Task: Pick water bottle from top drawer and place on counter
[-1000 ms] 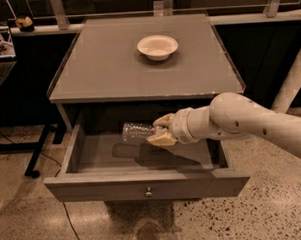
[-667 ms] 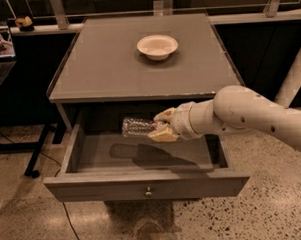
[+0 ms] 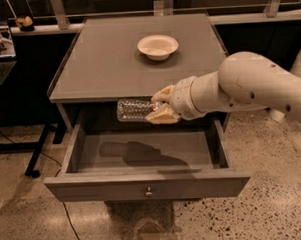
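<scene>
Speckled terrazzo flooring (image 3: 264,212) is framing a grey cabinet whose top drawer (image 3: 143,185) is standing pulled open, its small round knob (image 3: 149,192) facing the camera, while the robot's gripper (image 3: 159,107) is hovering over the drawer cavity, just in front of the counter (image 3: 103,69) edge. Its tan fingers (image 3: 163,93) are clamping one end of the water bottle (image 3: 132,109), which is lying sideways in the air, clear of the drawer floor and throwing a shadow (image 3: 137,153) onto it; which end is being gripped cannot be told, since the fingers are covering it. The bottle is sitting roughly level with the counter's front lip, so a move straight back is likely risking a knock against that edge, and such a knock could be twisting the bottle out of the grasp. Thin crinkled plastic held at one end only is probably flexing under the squeeze, and a slip would be sending it back into the drawer. A white bowl (image 3: 158,46) is occupying the rear centre of the counter, so a long reach by the white arm (image 3: 254,85) could be nudging it. Set down on its side, the bottle may be rolling toward an edge.
</scene>
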Motion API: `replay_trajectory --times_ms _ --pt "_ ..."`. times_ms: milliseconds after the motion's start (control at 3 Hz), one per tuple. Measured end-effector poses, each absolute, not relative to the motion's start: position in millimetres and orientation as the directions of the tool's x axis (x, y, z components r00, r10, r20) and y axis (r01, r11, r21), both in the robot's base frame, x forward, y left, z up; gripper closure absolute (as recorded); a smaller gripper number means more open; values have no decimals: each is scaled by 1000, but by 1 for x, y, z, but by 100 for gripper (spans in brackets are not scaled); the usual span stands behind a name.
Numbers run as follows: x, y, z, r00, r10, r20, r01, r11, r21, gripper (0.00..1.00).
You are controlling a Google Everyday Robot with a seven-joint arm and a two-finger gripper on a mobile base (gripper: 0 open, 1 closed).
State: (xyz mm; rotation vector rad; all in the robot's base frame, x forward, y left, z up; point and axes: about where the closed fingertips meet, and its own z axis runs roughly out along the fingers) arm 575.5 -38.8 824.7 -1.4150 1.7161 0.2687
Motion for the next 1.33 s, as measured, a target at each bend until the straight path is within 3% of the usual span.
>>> replay_trajectory --times_ms 667,1333 --pt "592 -30 871 92 -698 -710 -874 286 -393 100" --pt "656 -5 872 111 -664 -739 -881 278 -383 100"
